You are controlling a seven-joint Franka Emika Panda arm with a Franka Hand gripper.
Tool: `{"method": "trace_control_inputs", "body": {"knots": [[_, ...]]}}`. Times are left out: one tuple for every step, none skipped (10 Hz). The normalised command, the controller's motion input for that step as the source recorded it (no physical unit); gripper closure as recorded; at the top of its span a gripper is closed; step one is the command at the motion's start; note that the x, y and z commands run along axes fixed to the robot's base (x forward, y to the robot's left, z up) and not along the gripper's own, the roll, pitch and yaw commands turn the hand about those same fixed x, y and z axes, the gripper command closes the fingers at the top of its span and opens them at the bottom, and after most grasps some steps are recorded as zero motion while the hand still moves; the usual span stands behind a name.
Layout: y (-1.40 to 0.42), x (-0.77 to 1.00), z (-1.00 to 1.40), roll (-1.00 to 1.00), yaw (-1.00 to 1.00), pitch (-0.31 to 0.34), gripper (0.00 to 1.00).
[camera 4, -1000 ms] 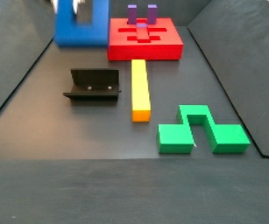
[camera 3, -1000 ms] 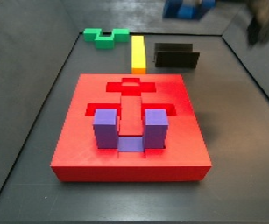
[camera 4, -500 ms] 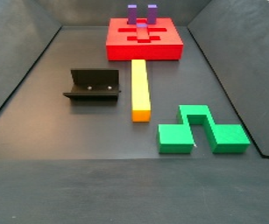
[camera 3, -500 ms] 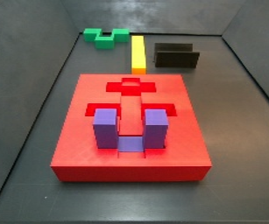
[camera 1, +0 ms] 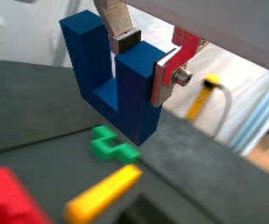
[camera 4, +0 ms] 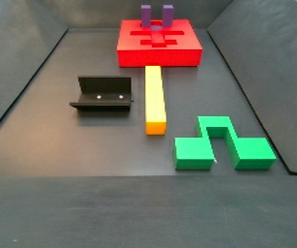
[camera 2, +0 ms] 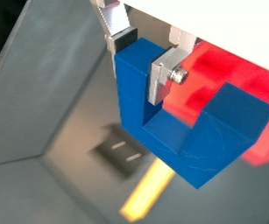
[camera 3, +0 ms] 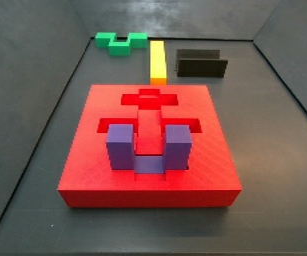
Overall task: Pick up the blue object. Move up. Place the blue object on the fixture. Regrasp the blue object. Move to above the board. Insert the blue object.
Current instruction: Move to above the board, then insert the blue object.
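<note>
In both wrist views my gripper (camera 1: 145, 59) (camera 2: 143, 61) is shut on one prong of the dark blue U-shaped object (camera 1: 113, 87) (camera 2: 201, 140), which hangs high above the floor with its base downward. Neither the gripper nor the blue object shows in the side views. The black fixture (camera 3: 201, 65) (camera 4: 103, 95) stands on the floor beside the yellow bar and shows far below in a wrist view (camera 2: 123, 153). The red board (camera 3: 212, 170) (camera 4: 183, 55) lies flat, and part of it shows in both wrist views (camera 2: 236, 70) (camera 1: 2, 192).
A purple U-shaped block (camera 3: 149, 148) (camera 4: 156, 15) sits in a recess of the board. A yellow bar (camera 3: 159, 60) (camera 4: 155, 97) lies between the board and a green block (camera 3: 120, 41) (camera 4: 222, 143). Dark walls ring the floor.
One second ago the gripper and blue object showed at the upper edge of the side views. They have risen out of those views. Nothing on the floor has moved.
</note>
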Motion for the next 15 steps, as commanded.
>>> {"method": "trace_control_inputs", "body": {"knots": [[-0.86,-0.9,0.17,-1.0,0.07,0.062,1.0],[-0.46,-0.51,0.08,-1.0,0.07,0.058,1.0],[-0.24,-0.27,0.04,-1.0,0.07,0.057,1.0],[-0.1,-0.16,0.04,-1.0,0.07,0.038,1.0],[-0.04,-0.11,0.01,-1.0,0.07,0.014,1.0],[0.01,-0.08,0.01,-1.0,0.06,0.002,1.0],[0.01,-0.07,0.01,-0.94,0.05,-0.011,1.0],[0.01,-0.05,0.0,-0.69,0.03,-0.021,1.0],[0.01,-0.03,0.0,-0.41,0.01,-0.019,1.0],[0.01,-0.03,0.0,-0.27,0.01,-0.015,1.0],[0.0,0.03,-0.14,0.0,0.0,0.0,1.0],[0.03,0.17,-0.45,0.0,0.0,0.0,1.0],[0.08,0.36,-0.68,0.0,0.0,0.0,1.0],[0.15,0.61,-0.92,0.0,0.0,-0.05,1.0],[0.17,0.73,-0.96,0.0,0.0,-0.067,1.0]]}}
